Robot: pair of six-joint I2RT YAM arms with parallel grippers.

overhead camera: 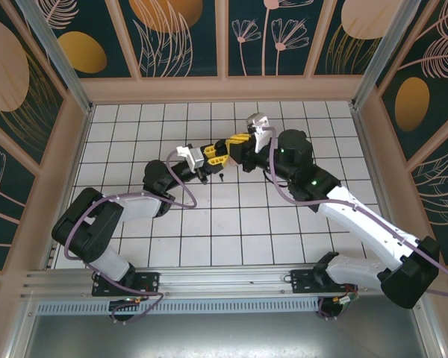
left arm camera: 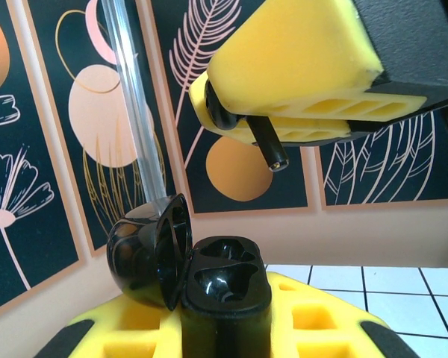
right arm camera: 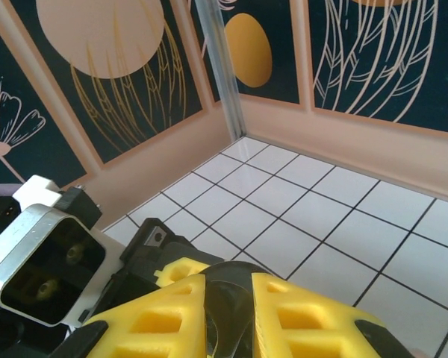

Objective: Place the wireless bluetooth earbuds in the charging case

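Open case (left arm camera: 225,282) tight in left tool (left arm camera: 228,330), earbud (left arm camera: 266,146) in right tool (left arm camera: 213,93)

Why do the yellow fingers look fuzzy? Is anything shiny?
Left wrist view: the charging case has white glints, and the left gripper holding it is soft, too near the lens. Right wrist view: the right gripper blurs likewise; the floor tiles are sharp. Top view: even light.
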